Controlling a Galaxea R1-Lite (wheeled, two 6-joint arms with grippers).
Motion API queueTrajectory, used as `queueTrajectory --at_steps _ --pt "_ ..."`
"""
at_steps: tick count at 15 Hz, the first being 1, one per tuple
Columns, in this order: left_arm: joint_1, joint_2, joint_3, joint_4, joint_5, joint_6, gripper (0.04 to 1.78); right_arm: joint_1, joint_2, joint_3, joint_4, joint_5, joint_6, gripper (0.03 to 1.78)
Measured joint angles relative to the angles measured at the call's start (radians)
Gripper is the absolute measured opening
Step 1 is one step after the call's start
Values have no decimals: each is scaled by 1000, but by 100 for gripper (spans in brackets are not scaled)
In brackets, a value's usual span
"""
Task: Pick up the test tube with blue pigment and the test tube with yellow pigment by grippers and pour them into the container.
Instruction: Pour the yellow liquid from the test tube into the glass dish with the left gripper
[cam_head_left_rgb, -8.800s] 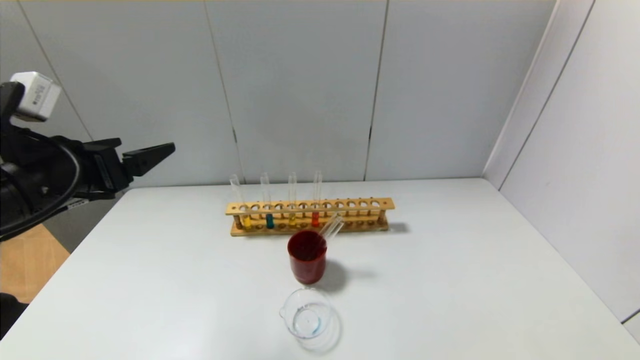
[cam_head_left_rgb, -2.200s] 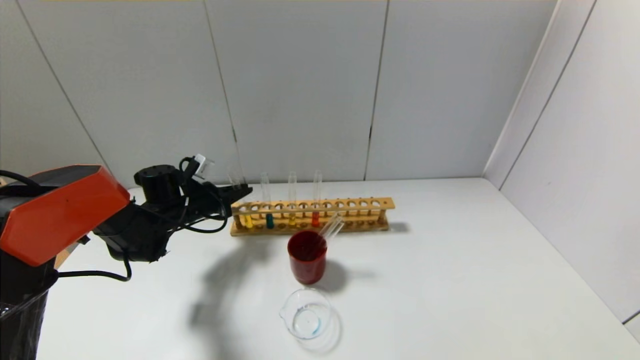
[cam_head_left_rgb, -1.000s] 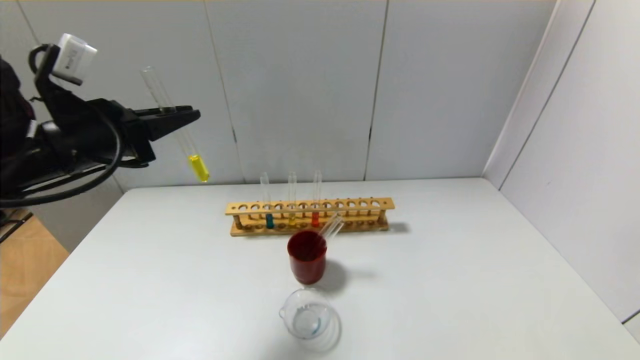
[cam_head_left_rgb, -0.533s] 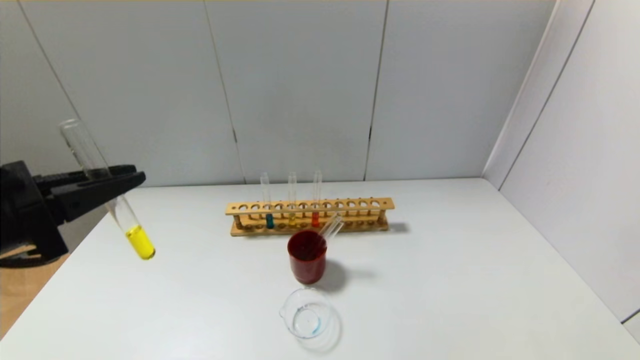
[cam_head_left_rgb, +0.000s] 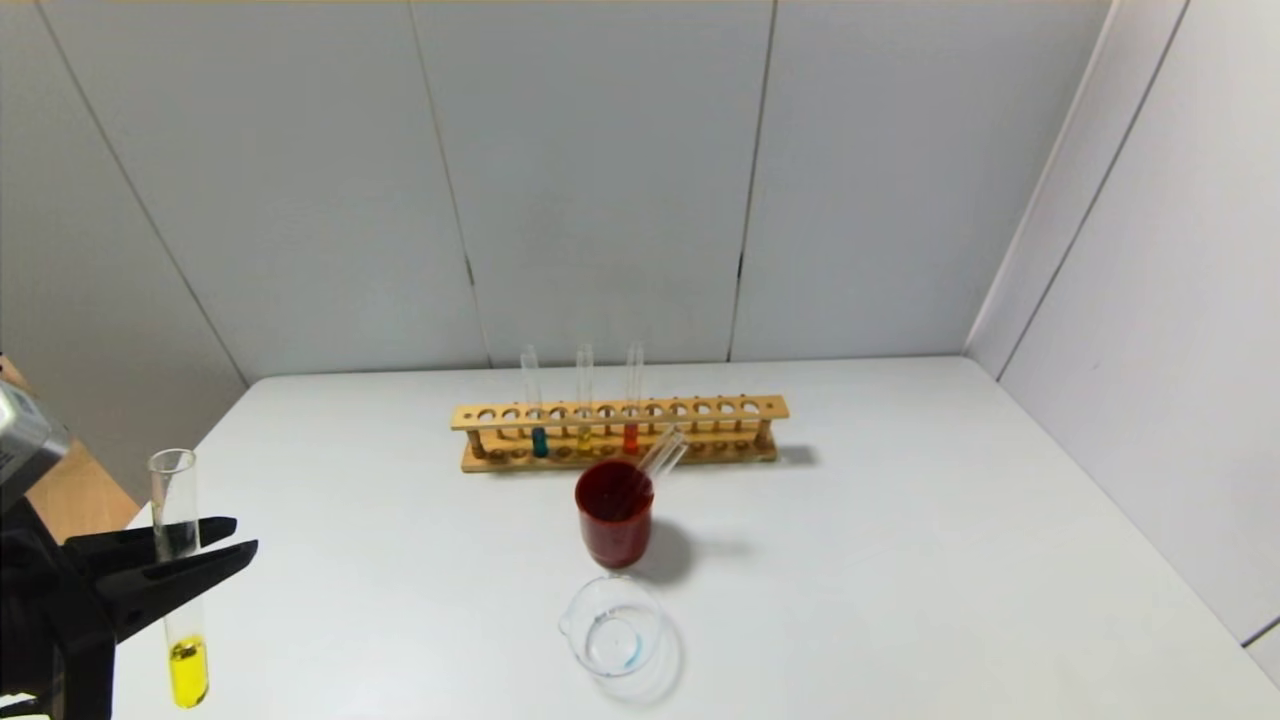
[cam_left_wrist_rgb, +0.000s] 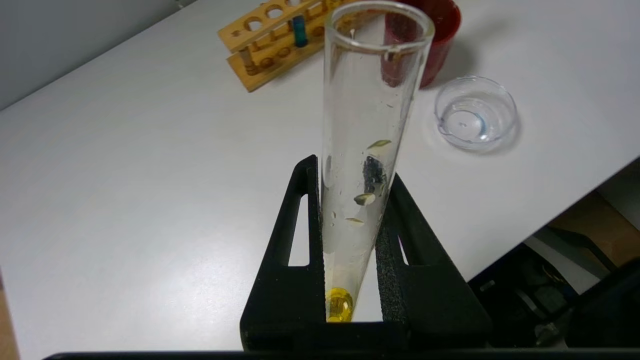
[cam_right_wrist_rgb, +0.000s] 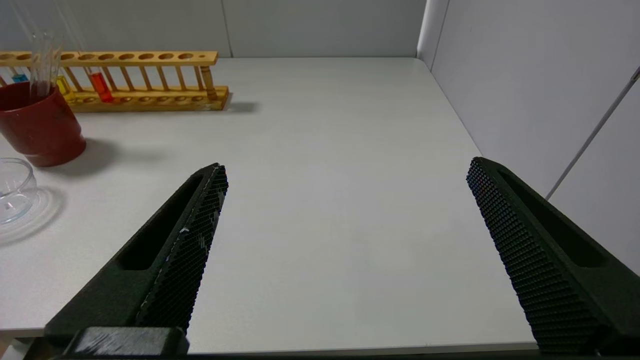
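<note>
My left gripper (cam_head_left_rgb: 225, 545) is shut on the test tube with yellow pigment (cam_head_left_rgb: 186, 620) and holds it upright over the table's near left corner, far left of the container (cam_head_left_rgb: 612, 628). In the left wrist view the tube (cam_left_wrist_rgb: 367, 130) stands between the jaws of the gripper (cam_left_wrist_rgb: 352, 175), yellow liquid at its tip. The test tube with blue pigment (cam_head_left_rgb: 538, 436) stands in the wooden rack (cam_head_left_rgb: 700, 410). The container is a squat clear beaker with a trace of blue inside; it also shows in the left wrist view (cam_left_wrist_rgb: 475, 112). My right gripper (cam_right_wrist_rgb: 345, 172) is open and empty over the table's near right side.
A red cup (cam_head_left_rgb: 614, 515) with two empty tubes leaning in it stands between the rack and the beaker. An amber-tipped tube (cam_head_left_rgb: 584, 437) and an orange-red tube (cam_head_left_rgb: 630, 436) stand in the rack. Grey walls close in behind and on the right.
My left gripper took the yellow tube out of the rack, lifted it high, then brought it down and toward the near left corner. The tube now hangs upright instead of tilted.
</note>
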Motion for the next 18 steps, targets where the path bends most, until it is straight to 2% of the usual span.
queueTrajectory --at_steps 5,9,12,15,18 --pt "-160 70 19 -63 4 -55 33 0 0 0 0 0 -1 175" --pt "-199 175 65 -229 25 -65 33 0 0 0 0 0 0 175" --pt "-227 278 94 -326 126 -22 33 0 0 0 0 0 -1 175" --pt "-301 376 92 -393 257 102 33 0 0 0 0 0 -1 175" --pt "-378 450 73 -426 314 148 33 0 0 0 0 0 0 175"
